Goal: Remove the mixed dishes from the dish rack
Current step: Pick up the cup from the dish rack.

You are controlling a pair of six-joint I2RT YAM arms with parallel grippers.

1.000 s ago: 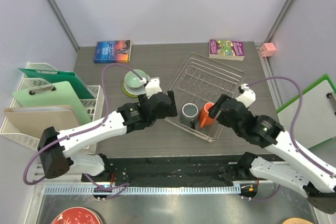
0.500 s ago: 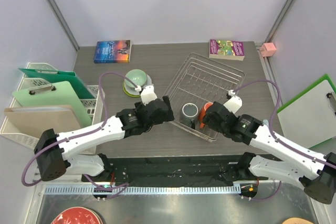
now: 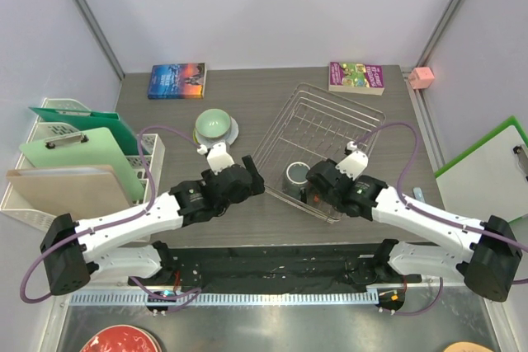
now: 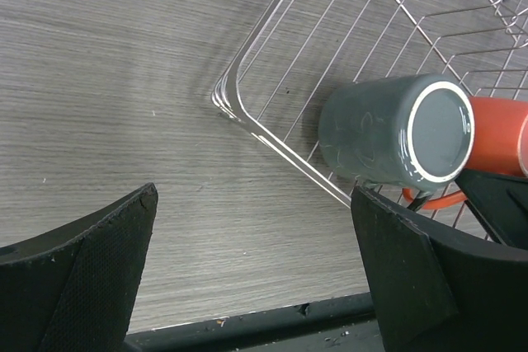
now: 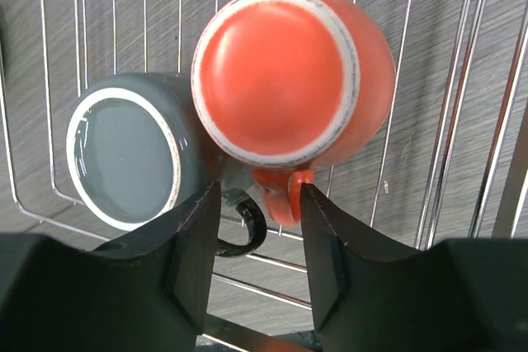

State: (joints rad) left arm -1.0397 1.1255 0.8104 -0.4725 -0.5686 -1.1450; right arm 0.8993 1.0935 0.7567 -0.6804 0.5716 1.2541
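One grey mug, just beside orange mug

White arms with black joints, purple cables, black fingers

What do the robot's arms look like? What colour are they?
The left arm and right arm are white tubes with chunky black joints. A thin purple cable loops over each one. Their jaws are flat black wedges with a rough, matte surface.
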